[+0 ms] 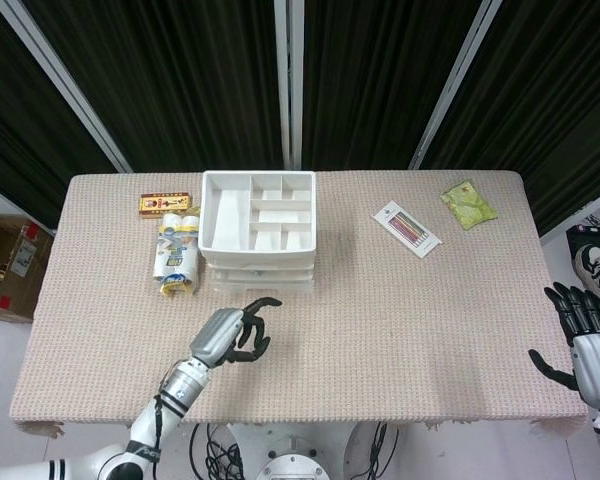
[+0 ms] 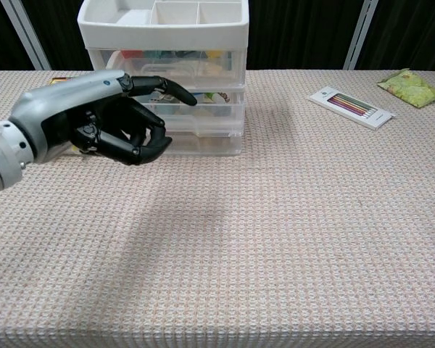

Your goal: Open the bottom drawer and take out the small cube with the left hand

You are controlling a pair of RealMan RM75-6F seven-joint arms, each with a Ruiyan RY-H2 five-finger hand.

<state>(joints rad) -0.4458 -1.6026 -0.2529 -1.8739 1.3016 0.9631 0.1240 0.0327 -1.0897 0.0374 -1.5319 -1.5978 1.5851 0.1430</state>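
Note:
A white drawer unit (image 1: 258, 225) with a compartment tray on top stands at the table's back middle. In the chest view the middle one of its three clear drawers (image 2: 203, 87) is slightly open, and the bottom drawer (image 2: 206, 139) shows blurred contents. I cannot make out the small cube. My left hand (image 1: 235, 335) hovers just in front of the unit and holds nothing. Seen from the chest, the left hand (image 2: 109, 119) has its back upward and most fingers curled under, with one finger stretched toward the drawer fronts. My right hand (image 1: 580, 330) hangs off the table's right edge with fingers spread.
A snack packet (image 1: 177, 258) and a red box (image 1: 165, 204) lie left of the unit. A pack of coloured pencils (image 1: 407, 228) and a green packet (image 1: 468, 204) lie at the back right. A cardboard box (image 1: 5, 265) sits on the floor at left.

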